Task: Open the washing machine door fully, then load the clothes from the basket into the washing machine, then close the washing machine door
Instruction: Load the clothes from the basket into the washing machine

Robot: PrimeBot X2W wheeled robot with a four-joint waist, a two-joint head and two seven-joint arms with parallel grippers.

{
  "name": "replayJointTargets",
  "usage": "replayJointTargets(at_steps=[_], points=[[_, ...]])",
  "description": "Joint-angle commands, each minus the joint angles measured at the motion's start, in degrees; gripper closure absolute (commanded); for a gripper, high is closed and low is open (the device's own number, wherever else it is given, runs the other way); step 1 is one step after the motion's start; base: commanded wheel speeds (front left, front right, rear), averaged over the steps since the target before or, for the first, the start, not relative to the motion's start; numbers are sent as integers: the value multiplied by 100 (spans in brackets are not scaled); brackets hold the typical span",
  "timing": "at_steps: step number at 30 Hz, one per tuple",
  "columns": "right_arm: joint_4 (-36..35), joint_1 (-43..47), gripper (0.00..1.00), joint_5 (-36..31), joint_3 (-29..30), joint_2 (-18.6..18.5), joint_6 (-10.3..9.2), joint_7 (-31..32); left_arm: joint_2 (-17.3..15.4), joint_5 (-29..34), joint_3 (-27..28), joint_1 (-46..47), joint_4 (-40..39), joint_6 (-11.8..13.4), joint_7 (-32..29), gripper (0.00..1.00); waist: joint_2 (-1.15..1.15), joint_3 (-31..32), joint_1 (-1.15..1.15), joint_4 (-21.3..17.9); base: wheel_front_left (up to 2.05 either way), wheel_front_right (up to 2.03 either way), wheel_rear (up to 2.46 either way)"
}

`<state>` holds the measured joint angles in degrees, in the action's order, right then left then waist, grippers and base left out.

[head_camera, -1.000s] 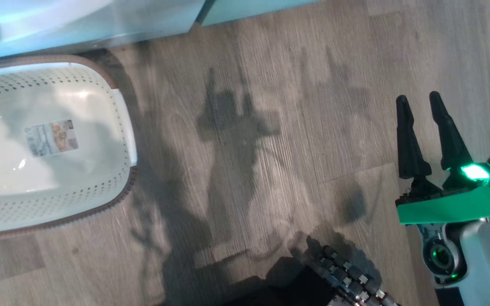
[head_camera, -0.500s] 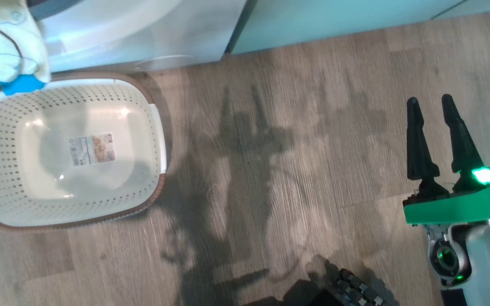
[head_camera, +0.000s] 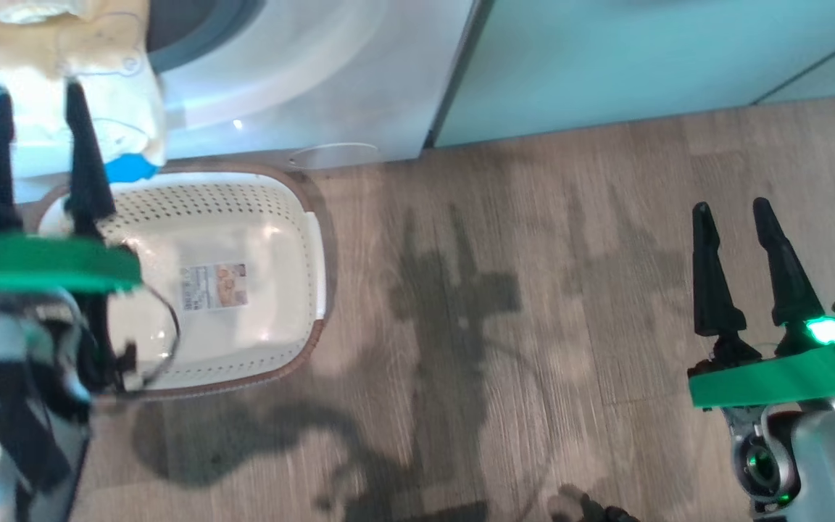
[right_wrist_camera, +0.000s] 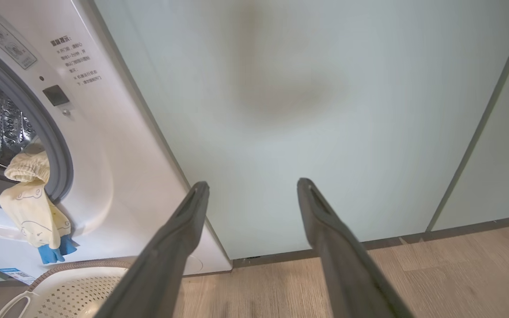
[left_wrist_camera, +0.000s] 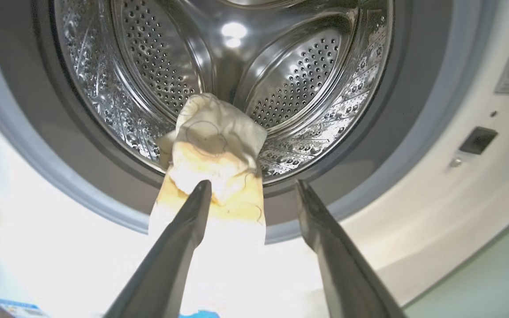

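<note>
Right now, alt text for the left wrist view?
A pale yellow garment hangs half out of the washing machine, draped from the steel drum over the grey rubber ring and down the white front. The open left gripper points at it, not closed on it.

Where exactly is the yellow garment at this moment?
In the right wrist view, at left, the clothes hang over the lower rim of the washing machine opening, blue end dangling above the basket.

A grey-brown wood-plank floor (head_camera: 570, 239) runs up to smooth pale green cabinet panels (head_camera: 642, 58), which are split by a thin dark seam (right_wrist_camera: 478, 123). Light throws dark, soft-edged shadows (head_camera: 454, 290) across the planks.
</note>
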<state>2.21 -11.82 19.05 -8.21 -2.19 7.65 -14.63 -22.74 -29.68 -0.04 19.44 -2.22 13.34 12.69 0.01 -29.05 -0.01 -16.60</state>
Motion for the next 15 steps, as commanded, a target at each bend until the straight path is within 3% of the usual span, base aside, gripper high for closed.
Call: replayJointTargets(at_steps=[1, 6, 15], points=[[-135, 161, 0, -90, -53, -69, -16, -37, -116, 141, 197, -236, -383, 106, 37, 0, -1, 160, 1, 145, 0, 0, 0], [-82, 294, 0, -270, 2, -69, -16, -37, 144, 294, -37, -1016, -881, 311, 48, 0, -1, 438, 1, 372, 0, 0, 0], [43, 530, 0, -449, -26, -93, -16, -37, 396, 430, -381, -1663, -1016, 464, 35, 0, -1, 900, 1, 670, 0, 0, 0]])
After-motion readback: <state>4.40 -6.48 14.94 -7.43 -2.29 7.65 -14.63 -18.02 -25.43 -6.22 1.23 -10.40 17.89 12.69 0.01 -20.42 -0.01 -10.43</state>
